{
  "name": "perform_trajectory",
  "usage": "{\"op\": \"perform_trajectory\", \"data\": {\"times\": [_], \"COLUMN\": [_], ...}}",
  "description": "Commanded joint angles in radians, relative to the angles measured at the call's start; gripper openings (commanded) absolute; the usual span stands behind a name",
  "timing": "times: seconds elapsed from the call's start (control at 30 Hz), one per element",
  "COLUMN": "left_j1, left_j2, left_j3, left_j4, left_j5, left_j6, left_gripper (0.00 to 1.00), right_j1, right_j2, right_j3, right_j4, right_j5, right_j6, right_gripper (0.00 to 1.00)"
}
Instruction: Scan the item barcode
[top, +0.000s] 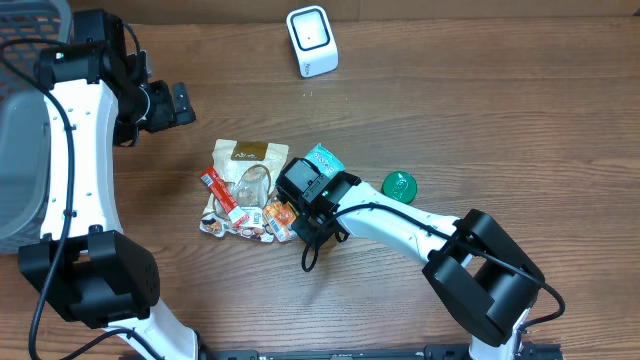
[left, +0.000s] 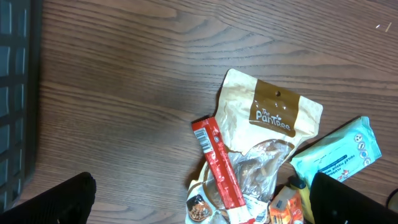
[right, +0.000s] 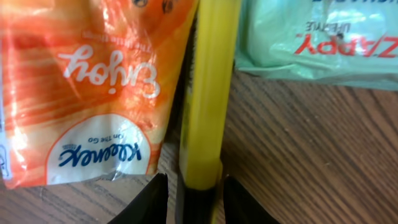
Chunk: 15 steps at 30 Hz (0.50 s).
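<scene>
Hovering left gripper (top: 178, 103): jaws at their widest with nothing between them; up and left of the Pantree pouch (top: 249, 158), well apart from it, near the grey basket (top: 20, 130).
Red stick pack (top: 219, 192): lies slantwise on the pouch's lower-left part, touching it.
Orange Kleenex pack (right: 93, 93): just below-right of the pouch, lying along the yellow tube's left side.
Yellow tube (right: 208, 81): the item to scan, as I judge it; off the pouch's lower-right corner, between the Kleenex pack and the wipes. From overhead the wrist hides most of it, and no barcode shows.
Right gripper (right: 199, 202): low over the pile, right of the pouch; jaws narrowly parted, one finger either side of the tube's dark near end. Whether they pinch it or only flank it I cannot tell.
Deciding relation: the tube's long axis runs straight away from the right gripper, so the jaws close across its narrow width. The right arm is far the nearer.
Barcode scanner (top: 312, 40): beyond the pouch and to its right, well apart.
Zappy wipes pack (top: 325, 160): just right of the pouch.
Round green lid (top: 399, 186): farther right, alone.
</scene>
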Motion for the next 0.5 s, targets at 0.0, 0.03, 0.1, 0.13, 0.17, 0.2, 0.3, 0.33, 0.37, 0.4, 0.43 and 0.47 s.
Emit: {"op": "perform_trajectory", "data": {"times": [0.0, 0.03, 0.1, 0.13, 0.17, 0.2, 0.3, 0.33, 0.37, 0.4, 0.43, 0.47], "left_j1": [-0.002, -0.002, -0.002, -0.002, -0.002, -0.002, -0.002, -0.002, -0.002, -0.002, -0.002, -0.002], "left_j2": [-0.005, -0.005, -0.005, -0.005, -0.005, -0.005, -0.005, -0.005, -0.005, -0.005, -0.005, -0.005], "left_j3": [-0.003, -0.003, -0.003, -0.003, -0.003, -0.003, -0.003, -0.003, -0.003, -0.003, -0.003, -0.003], "left_j4": [0.001, 0.001, 0.001, 0.001, 0.001, 0.001, 0.001, 0.001, 0.001, 0.001, 0.001, 0.001], "left_j5": [0.007, 0.007, 0.007, 0.007, 0.007, 0.007, 0.007, 0.007, 0.007, 0.007, 0.007, 0.007], "left_j6": [0.018, 0.018, 0.018, 0.018, 0.018, 0.018, 0.018, 0.018, 0.018, 0.018, 0.018, 0.018], "left_gripper": [1.00, 1.00, 1.00, 1.00, 1.00, 1.00, 1.00, 1.00, 1.00, 1.00, 1.00, 1.00], "right_j1": [-0.002, -0.002, -0.002, -0.002, -0.002, -0.002, -0.002, -0.002, -0.002, -0.002, -0.002, -0.002], "right_j2": [-0.003, -0.003, -0.003, -0.003, -0.003, -0.003, -0.003, -0.003, -0.003, -0.003, -0.003, -0.003], "right_j3": [-0.009, -0.009, -0.010, -0.011, -0.012, -0.015, -0.022, -0.023, -0.023, -0.023, -0.023, -0.023], "right_j4": [-0.004, -0.008, -0.017, -0.021, -0.024, -0.026, -0.022, -0.020, -0.020, -0.020, -0.020, -0.020], "right_j5": [-0.013, -0.013, -0.013, -0.013, -0.013, -0.013, -0.013, -0.013, -0.013, -0.013, -0.013, -0.013], "right_j6": [0.022, 0.022, 0.022, 0.022, 0.022, 0.022, 0.022, 0.022, 0.022, 0.022, 0.022, 0.022], "right_gripper": [0.30, 0.30, 0.30, 0.30, 0.30, 0.30, 0.29, 0.29, 0.25, 0.23, 0.20, 0.16]}}
